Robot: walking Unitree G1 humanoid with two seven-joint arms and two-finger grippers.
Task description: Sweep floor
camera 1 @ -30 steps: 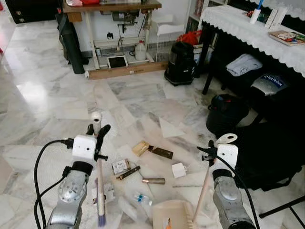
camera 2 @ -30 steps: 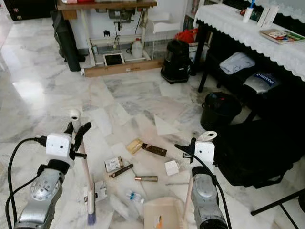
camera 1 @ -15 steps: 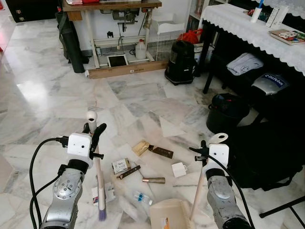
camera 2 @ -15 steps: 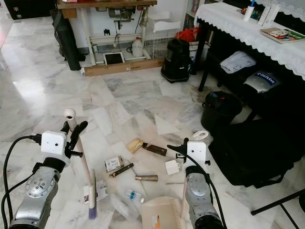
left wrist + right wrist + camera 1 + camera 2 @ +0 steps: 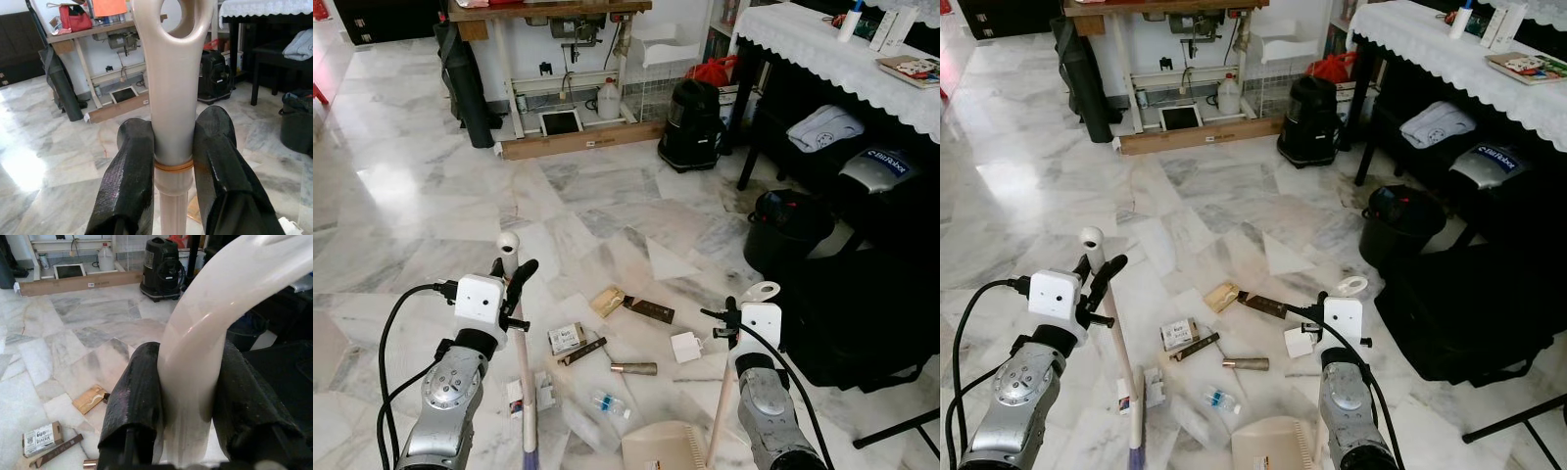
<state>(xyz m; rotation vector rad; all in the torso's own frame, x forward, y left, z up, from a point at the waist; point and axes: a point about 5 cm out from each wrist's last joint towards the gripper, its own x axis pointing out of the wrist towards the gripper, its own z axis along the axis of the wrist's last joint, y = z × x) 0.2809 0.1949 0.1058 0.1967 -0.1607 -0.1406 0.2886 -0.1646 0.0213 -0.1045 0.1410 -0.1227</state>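
My left gripper (image 5: 512, 280) is shut on the beige broom handle (image 5: 522, 362) just below its looped top. The broom slants down to its purple bristles (image 5: 530, 455) on the marble floor. In the left wrist view both fingers (image 5: 126, 181) press against the handle (image 5: 173, 73). My right gripper (image 5: 732, 319) is shut on the cream dustpan handle (image 5: 721, 416), and the dustpan (image 5: 666, 448) rests at the picture's lower edge. Litter lies between the arms: a tan packet (image 5: 604, 302), a small box (image 5: 567, 338), a metal tube (image 5: 633, 369), a white box (image 5: 685, 347) and a small bottle (image 5: 607, 402).
To the right stand a black bin (image 5: 787, 229) and a large black bag (image 5: 862, 323), under a table with a lace cloth (image 5: 822, 59). A black vacuum (image 5: 693, 125) and a sewing table's wooden base plank (image 5: 578, 145) stand at the back. The marble floor is open at the left.
My right gripper has drifted left and slightly nearer with the dustpan. The left gripper swayed a little, and the broom's bristles have slid closer to me. Both holds are unchanged.
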